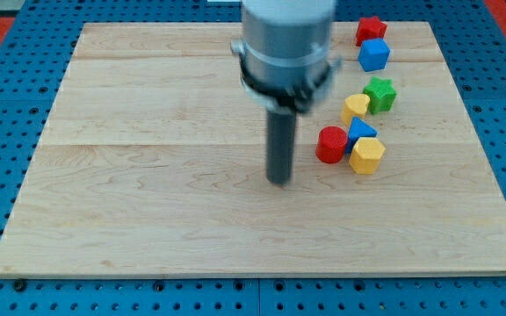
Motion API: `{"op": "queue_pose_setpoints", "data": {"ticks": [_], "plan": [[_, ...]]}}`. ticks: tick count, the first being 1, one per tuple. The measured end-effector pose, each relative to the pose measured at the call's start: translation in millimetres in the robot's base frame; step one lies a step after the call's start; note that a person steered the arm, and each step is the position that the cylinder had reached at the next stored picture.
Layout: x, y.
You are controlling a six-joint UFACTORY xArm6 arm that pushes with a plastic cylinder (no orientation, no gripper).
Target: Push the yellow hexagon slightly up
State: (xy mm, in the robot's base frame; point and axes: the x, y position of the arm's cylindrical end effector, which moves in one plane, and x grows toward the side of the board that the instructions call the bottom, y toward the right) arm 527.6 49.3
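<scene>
Yellow hexagon (366, 155) probably touches the blue block (359, 132) above, so my fingerless tip (279, 181) should circle beneath and nudge gently.

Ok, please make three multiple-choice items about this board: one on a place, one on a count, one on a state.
1. Where is my tip relative to the yellow hexagon?
A. to the view's left of it
B. to the view's right of it
C. resting on top of it

2. How many blue blocks are on the wooden board?
A. none
B. two
C. four

3. Is my tip touching any block?
A. yes, the yellow hexagon
B. yes, the green star
C. no, it stands apart

Key: 1 A, the red cylinder lies between them; 2 B, a blue cube and a blue block beside the red cylinder; 3 C, a gap shows all around it.
</scene>
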Motion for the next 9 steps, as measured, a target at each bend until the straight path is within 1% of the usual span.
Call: {"op": "queue_pose_setpoints", "data": {"ticks": [1, 2, 3, 5, 6, 7, 8, 9], "plan": [[11, 103], [-2, 133], [-32, 114], [-108, 38], [-122, 13], [-93, 7], [-104, -47], [-161, -45]]}}
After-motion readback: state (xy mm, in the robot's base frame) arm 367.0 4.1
